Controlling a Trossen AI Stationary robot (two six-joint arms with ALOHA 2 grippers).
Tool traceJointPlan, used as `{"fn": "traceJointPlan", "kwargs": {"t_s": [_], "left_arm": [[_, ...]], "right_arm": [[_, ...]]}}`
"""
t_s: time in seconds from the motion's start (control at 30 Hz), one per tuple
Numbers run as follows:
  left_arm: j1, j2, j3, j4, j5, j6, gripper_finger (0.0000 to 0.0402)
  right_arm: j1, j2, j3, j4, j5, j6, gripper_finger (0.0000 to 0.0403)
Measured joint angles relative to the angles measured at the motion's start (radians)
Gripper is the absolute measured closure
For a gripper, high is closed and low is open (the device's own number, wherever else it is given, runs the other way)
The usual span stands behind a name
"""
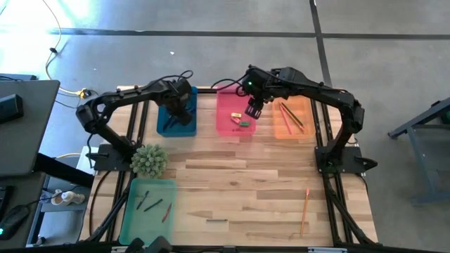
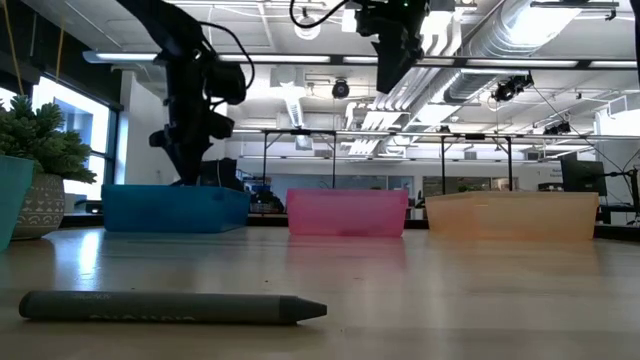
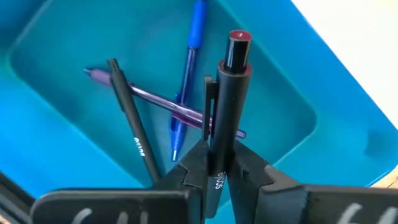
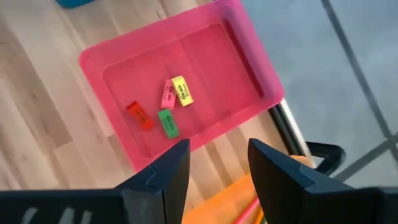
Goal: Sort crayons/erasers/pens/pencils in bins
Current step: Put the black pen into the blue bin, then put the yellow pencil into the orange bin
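My left gripper [image 3: 219, 155] hangs over the blue bin [image 3: 56, 68], shut on a black pen [image 3: 231, 68] with a red end. A blue pen [image 3: 194, 43], a purple pen [image 3: 146, 94] and another black pen [image 3: 127, 102] lie on the bin's floor. My right gripper [image 4: 217, 158] stands open with nothing between its fingers, above the right rim of the pink bin [image 4: 249, 50], where several erasers [image 4: 168, 106] lie. An orange pencil [image 1: 304, 209] and a dark grey crayon [image 2: 170, 307] lie on the table near its front edge. My left gripper pinches the black pen's barrel [image 3: 219, 142] between its two fingers. The fingers point down from above and the pen runs along them, its red end [image 3: 239, 36] pointing up, away from the bin floor. The pen is upright and clear of the bin.
The orange bin [image 1: 292, 118] with pencils stands at the far right. The green bin [image 1: 148, 211] at the near left holds a few crayons. A potted plant [image 1: 149, 160] stands between the blue and green bins.
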Motion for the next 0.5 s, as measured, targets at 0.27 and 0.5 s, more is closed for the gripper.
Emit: {"fn": "traceJointPlan", "kwargs": {"t_s": [0.27, 0.5], "left_arm": [[0.002, 0.015, 0.000, 0.000, 0.011, -0.012, 0.0351], [0.002, 0.015, 0.000, 0.000, 0.006, -0.018, 0.0302]], "right_arm": [[0.001, 0.000, 0.000, 0.000, -0.134, 0.009, 0.0249], [0.003, 0.000, -0.014, -0.051, -0.201, 0.029, 0.0249]]}}
